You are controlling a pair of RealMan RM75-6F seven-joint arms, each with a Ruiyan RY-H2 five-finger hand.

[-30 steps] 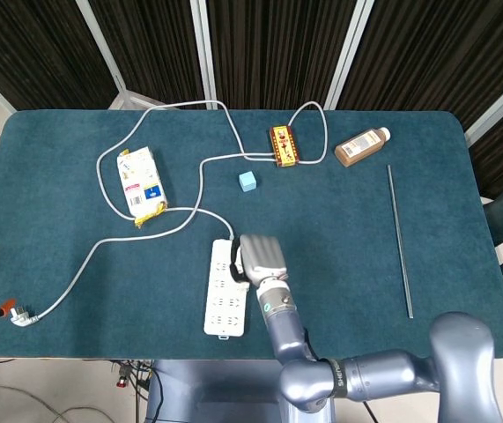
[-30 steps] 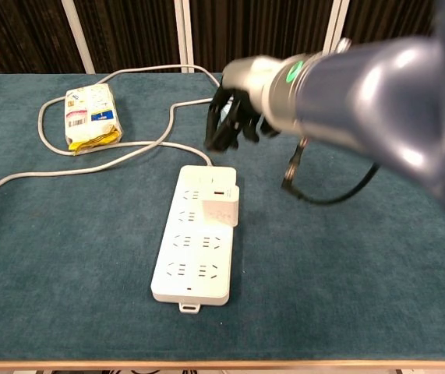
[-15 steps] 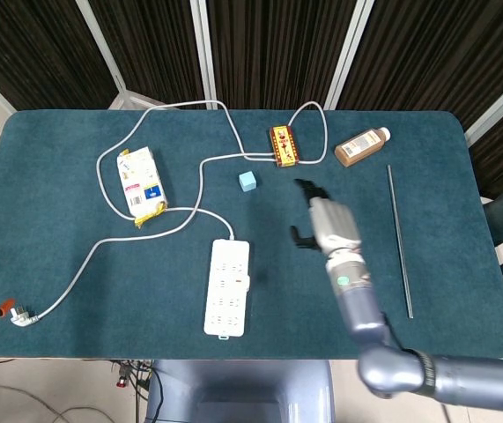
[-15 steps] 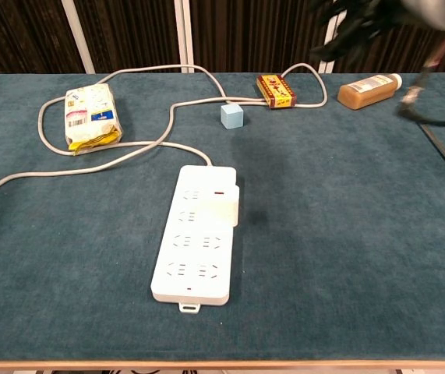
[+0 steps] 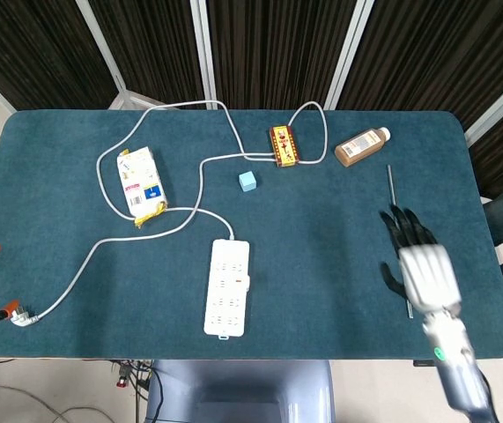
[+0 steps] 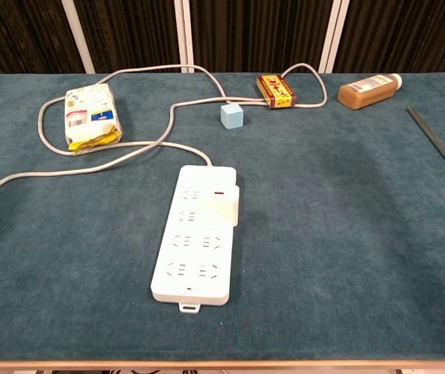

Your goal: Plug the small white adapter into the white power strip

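White plastic on white plastic: the small adapter (image 6: 220, 209) sits on the power strip (image 6: 196, 243), over a socket in the second row on the strip's right edge, its smooth boxy body overhanging that edge a little. Judged from how flush it lies, the plugging looks done or nearly so. What remains is to check the seating, and if it needs more, press straight down on the adapter's flat top, so the prongs do not lever sideways and the light strip does not skid on the cloth.

From the strip's far end a pale rubbery cable (image 6: 128, 148) loops away across the bench (image 6: 347, 234), whose cover is a teal, felt-like fabric with a fine nap. Beyond the strip lies a small light-blue cube (image 6: 231, 117); left of the strip, a crinkly wrapped packet (image 6: 91, 115) in white and yellow. Further beyond and to the right are a red and yellow patterned box (image 6: 277, 89) and a brown bottle (image 6: 369, 89) on its side.

Well to the right of the strip, the right robot hand (image 5: 423, 264) hovers empty, dark fingers spread, near a thin metal rod (image 5: 398, 233). The left robot hand shows only in the head view, at the far left edge.
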